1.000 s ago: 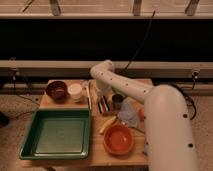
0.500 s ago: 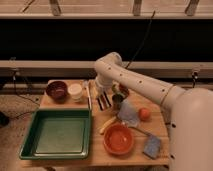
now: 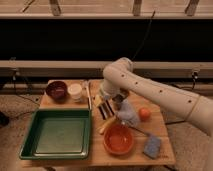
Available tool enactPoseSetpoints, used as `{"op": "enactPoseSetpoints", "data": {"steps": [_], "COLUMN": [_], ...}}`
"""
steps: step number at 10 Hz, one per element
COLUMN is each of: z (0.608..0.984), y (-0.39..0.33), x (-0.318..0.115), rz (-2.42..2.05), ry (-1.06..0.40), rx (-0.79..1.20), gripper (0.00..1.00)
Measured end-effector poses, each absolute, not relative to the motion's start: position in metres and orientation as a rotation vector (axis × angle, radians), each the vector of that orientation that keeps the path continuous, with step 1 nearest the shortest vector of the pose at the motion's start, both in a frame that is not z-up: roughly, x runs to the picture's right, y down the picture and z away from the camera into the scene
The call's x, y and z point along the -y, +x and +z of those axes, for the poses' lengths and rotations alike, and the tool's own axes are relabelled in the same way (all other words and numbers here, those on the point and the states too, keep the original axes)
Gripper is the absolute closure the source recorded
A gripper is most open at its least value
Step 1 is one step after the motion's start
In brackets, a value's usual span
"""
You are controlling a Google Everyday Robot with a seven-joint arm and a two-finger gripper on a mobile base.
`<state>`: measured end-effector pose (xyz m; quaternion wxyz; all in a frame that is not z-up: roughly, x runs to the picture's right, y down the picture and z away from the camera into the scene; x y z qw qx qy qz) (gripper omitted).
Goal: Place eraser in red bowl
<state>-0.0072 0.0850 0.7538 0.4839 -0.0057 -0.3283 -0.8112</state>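
My gripper's fingers, black with reddish and pale stripes, hang above the wooden table [image 3: 95, 154] just right of the tray's far corner. The red bowl [image 3: 119, 139], wide and orange-red, stands near the table's front edge, below and right of the fingers, and looks empty. My white arm comes in from the right and bends down at the table's middle. My gripper [image 3: 115, 101] hangs above the table, shut. I cannot tell whether it touches the eraser.
A green tray [image 3: 57, 134] fills the table's left half. A dark maroon bowl [image 3: 56, 90] and a white cup [image 3: 75, 91] stand at the back left. An orange ball [image 3: 145, 114], a greyish object [image 3: 128, 116] and a blue-grey sponge [image 3: 152, 146] sit at the right.
My arm has drawn back from the right side of the table, which uncovers the orange ball and the sponge. The gripper has moved up. The bowl has not moved.
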Motion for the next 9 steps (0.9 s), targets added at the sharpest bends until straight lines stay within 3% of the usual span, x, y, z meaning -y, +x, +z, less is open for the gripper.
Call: {"op": "enactPoseSetpoints", "data": {"steps": [5,9], "z": [0.741,0.752], "y": [0.049,0.059], "x": [-0.134,-0.18], "rz": [-1.952,-1.996], "ry": [0.037,0.033], "rx": [0.797,0.811], "gripper": [0.96,0.55]}}
